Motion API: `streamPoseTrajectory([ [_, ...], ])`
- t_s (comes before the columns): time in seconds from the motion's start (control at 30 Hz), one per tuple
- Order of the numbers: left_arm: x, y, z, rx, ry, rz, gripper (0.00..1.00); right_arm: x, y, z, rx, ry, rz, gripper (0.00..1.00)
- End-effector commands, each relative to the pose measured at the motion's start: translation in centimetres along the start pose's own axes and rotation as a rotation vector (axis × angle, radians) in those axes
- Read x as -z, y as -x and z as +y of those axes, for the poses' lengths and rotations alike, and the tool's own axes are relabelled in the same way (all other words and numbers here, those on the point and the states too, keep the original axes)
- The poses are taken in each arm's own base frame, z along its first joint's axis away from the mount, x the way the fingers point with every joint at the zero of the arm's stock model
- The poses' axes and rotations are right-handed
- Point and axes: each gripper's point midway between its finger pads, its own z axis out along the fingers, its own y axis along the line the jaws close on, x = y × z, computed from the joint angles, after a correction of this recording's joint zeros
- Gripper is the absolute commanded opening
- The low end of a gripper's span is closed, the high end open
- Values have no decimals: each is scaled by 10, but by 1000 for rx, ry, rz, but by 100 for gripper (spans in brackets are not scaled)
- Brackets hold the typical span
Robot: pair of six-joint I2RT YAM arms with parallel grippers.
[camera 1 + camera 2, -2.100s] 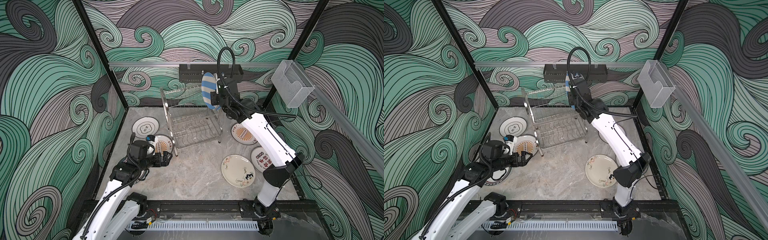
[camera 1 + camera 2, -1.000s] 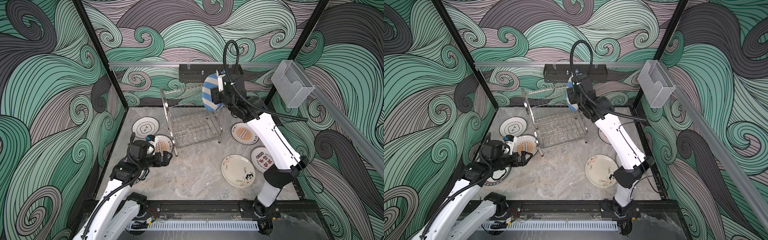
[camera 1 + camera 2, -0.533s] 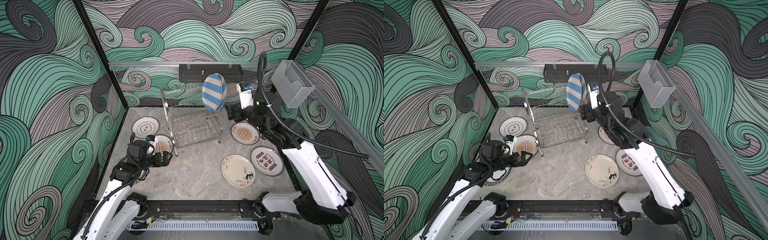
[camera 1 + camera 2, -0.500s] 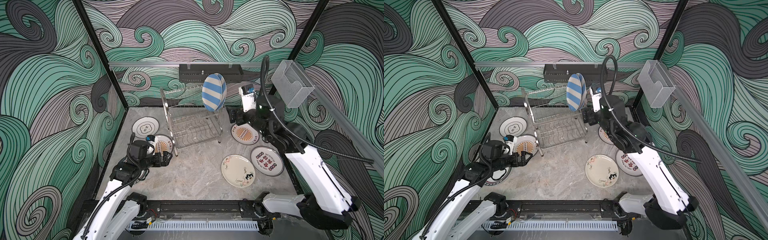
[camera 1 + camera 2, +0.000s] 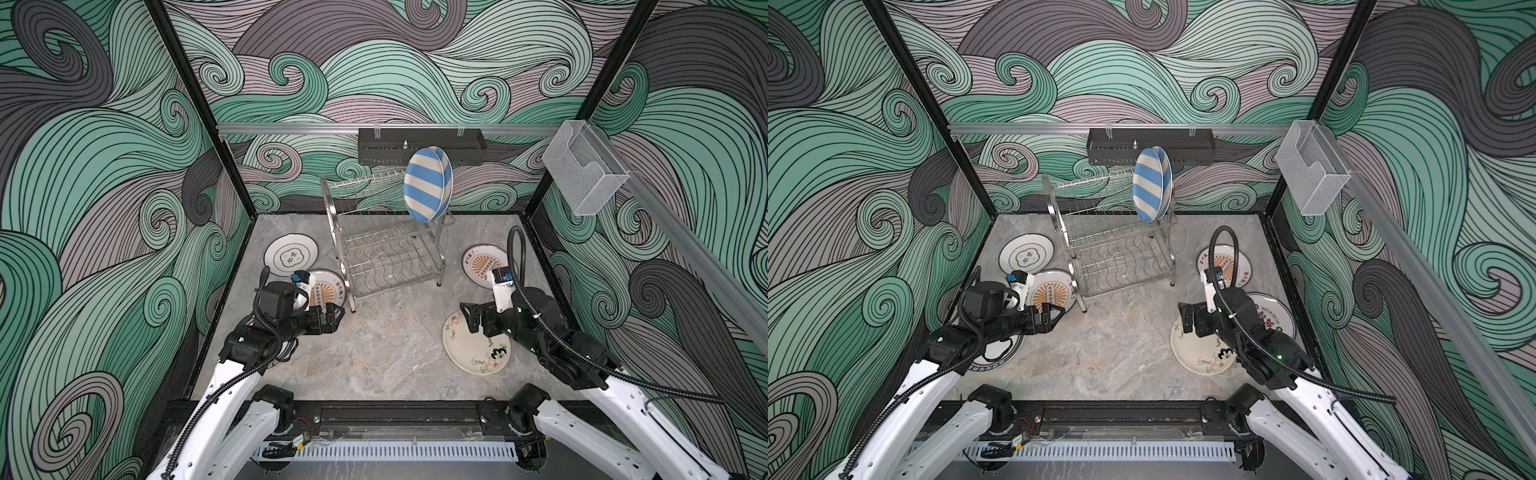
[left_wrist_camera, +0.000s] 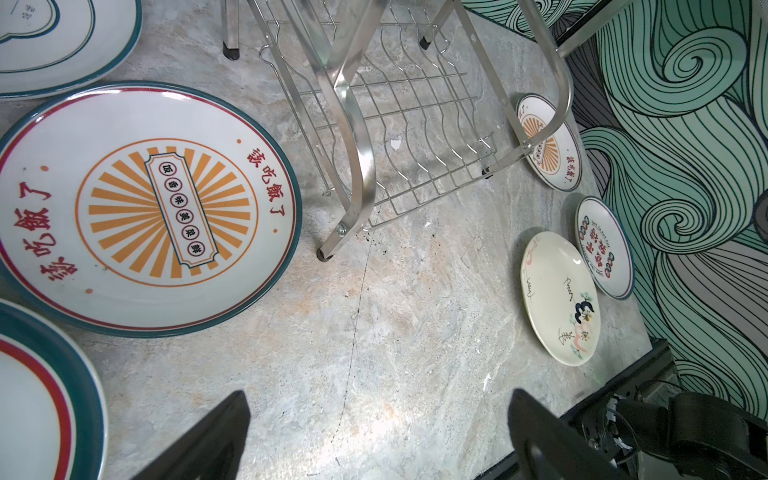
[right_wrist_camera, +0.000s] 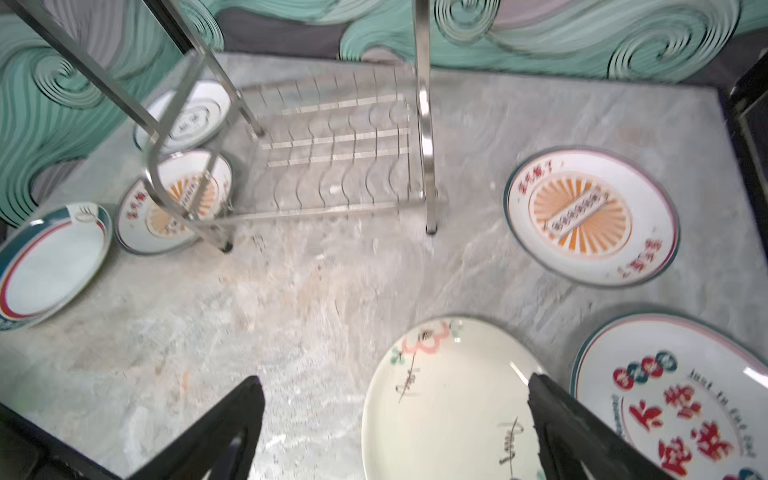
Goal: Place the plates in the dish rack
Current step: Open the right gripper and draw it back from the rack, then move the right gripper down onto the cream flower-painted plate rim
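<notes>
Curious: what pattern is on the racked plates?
Plates: blue and white stripes, best in a top view.

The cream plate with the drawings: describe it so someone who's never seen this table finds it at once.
Start at the steel dish rack at the back of the table, then come forward on the right arm's side. The cream plate lies flat there, by the open right gripper. Unlike the sunburst plate and the red-lettered plate nearby, it has no coloured rim, only scattered doodles.
</notes>
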Motion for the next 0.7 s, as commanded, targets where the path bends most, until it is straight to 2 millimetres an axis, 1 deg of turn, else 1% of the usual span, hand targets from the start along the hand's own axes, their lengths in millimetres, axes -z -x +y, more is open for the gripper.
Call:
streamPoseTrajectory([
  [0.0,1,2,1,-8,3,-16,99,-3,-25,-3,-125,24,5,99],
  [0.07,0,1,-2,-18,-14,-8,99,-7,-41,-4,-162,33,21,99],
  [0.13,-2,-3,-7,-28,-37,8,99,-10,-53,-6,-204,33,32,99],
  [0.2,-3,-6,-13,-16,-57,17,99,-15,-63,-3,-228,56,48,99],
  [0.27,-7,-9,-17,35,-88,9,99,-21,-73,0,-262,71,79,99],
  [0.33,-17,-16,-19,109,-145,4,99,-27,-79,9,-289,114,114,99],
  [0.37,-22,-19,-19,142,-162,1,99,-30,-82,12,-300,124,128,99],
  [0.47,-36,-36,-18,223,-218,20,99,-38,-92,10,-318,95,181,99],
  [0.57,-41,-52,-14,248,-216,60,99,-45,-101,6,-308,58,231,99],
  [0.67,-41,-59,-8,239,-186,67,99,-52,-108,8,-307,53,278,99],
])
